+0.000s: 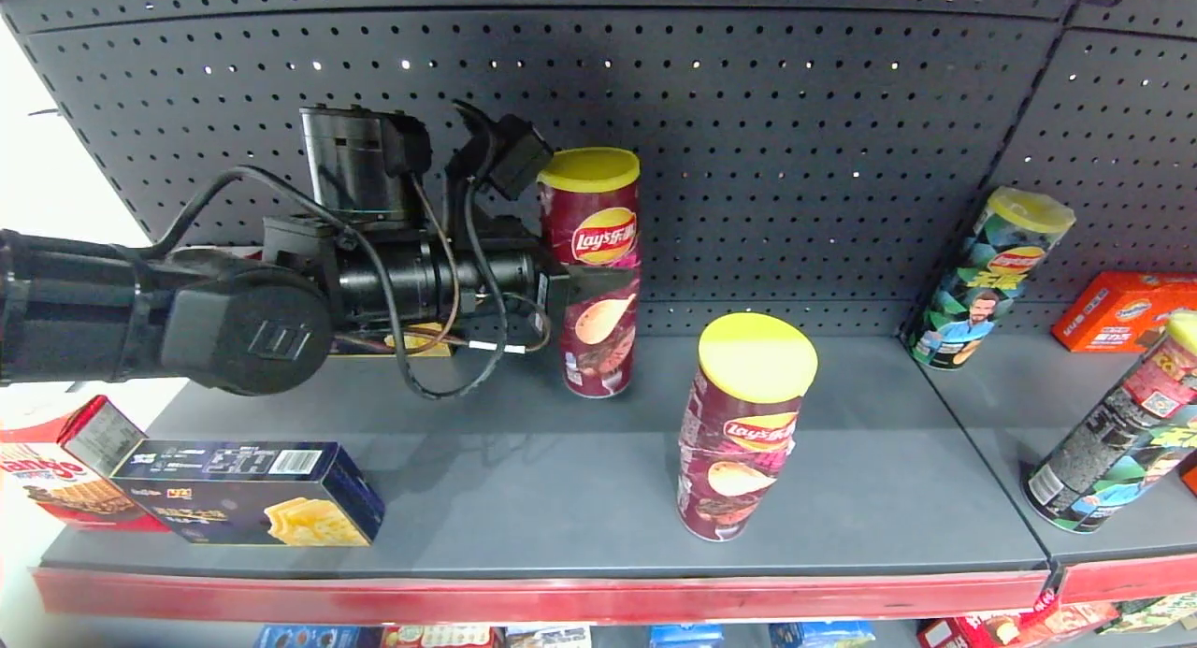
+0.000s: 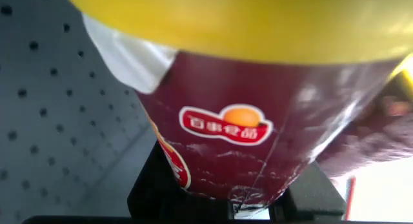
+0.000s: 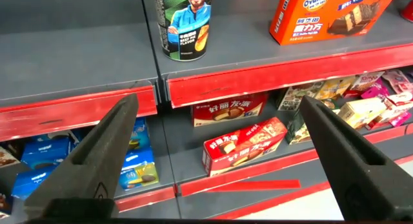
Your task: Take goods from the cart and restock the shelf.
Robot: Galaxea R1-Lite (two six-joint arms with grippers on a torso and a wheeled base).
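A maroon chips can (image 1: 594,274) with a yellow lid stands upright near the back of the grey shelf (image 1: 524,480), its base down at the board. My left gripper (image 1: 598,291) is shut on its middle from the left. In the left wrist view the same can (image 2: 226,140) sits close between the black fingers (image 2: 155,192). A second maroon can (image 1: 743,424) stands free toward the front, to the right of the held one. My right gripper (image 3: 219,153) is open with nothing in it, held out in front of the red shelf edges lower down.
A blue cracker box (image 1: 252,494) and a red wafer box (image 1: 56,470) lie at the front left. On the neighbouring bay are a green can (image 1: 991,279), an orange box (image 1: 1122,311) and a dark can (image 1: 1113,442). The perforated back panel (image 1: 795,115) closes off the rear.
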